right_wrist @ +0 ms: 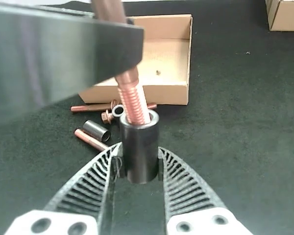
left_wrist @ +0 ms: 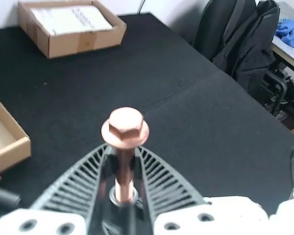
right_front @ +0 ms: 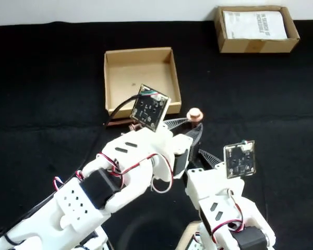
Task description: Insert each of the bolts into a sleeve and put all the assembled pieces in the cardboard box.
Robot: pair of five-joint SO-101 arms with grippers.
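Observation:
My left gripper (left_wrist: 123, 149) is shut on the shank of a copper bolt (left_wrist: 125, 128), whose hex head points away from the wrist. In the high view this bolt (right_front: 194, 113) hangs just off the near right corner of the open cardboard box (right_front: 175, 78). My right gripper (right_wrist: 138, 148) is shut on a dark upright sleeve (right_wrist: 139, 147). The bolt's threaded end (right_wrist: 134, 103) stands in the sleeve's mouth. A finger (right_wrist: 54, 54) of the left gripper looms blurred above it. The cardboard box (right_wrist: 137, 93) has nothing in it.
Loose copper bolts (right_wrist: 92, 139) and a dark sleeve (right_wrist: 98, 130) lie on the black cloth in front of the box's near wall. A second box (right_front: 255, 28) holding a printed sheet stands at the back right. Chairs and a bag (left_wrist: 245, 44) stand beyond the table.

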